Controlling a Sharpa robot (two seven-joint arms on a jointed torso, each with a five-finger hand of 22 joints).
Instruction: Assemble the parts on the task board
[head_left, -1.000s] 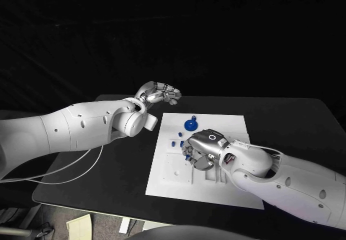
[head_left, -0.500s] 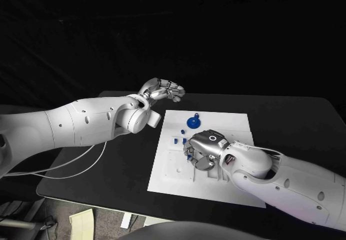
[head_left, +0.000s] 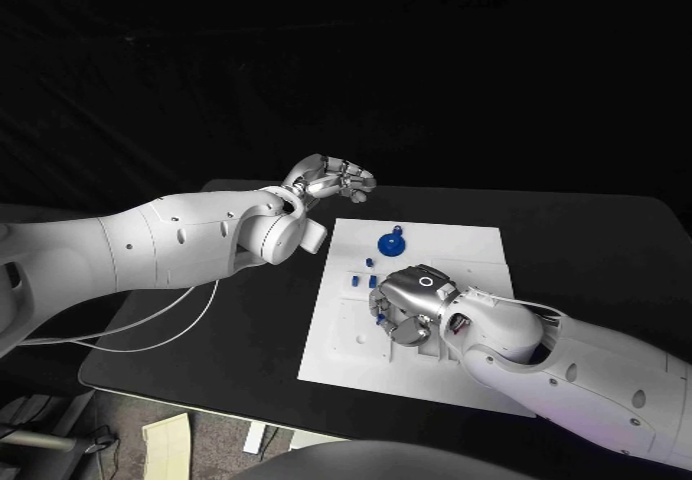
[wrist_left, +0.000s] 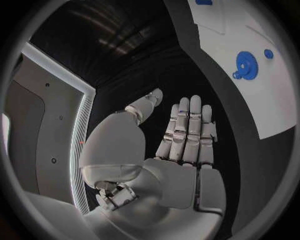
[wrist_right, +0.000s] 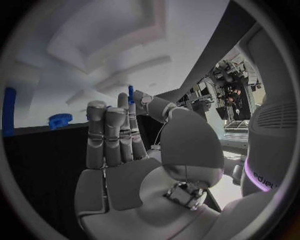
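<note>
The task board (head_left: 462, 380) is set on the table (head_left: 202, 340), near the table's middle. A gear-shaped part (head_left: 388, 244) lies on the board near its far edge. Several small parts (head_left: 356, 282) are placed nearer, along the board's left side. The right hand (head_left: 407, 305) is positioned over the board's middle. The left hand (head_left: 330, 181) is held above the table's far edge, beyond the board's far left corner.

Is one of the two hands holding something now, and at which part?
The right hand pinches a thin blue pin near its upper end, between thumb and a finger, over the white task board. The left hand holds nothing.
</note>
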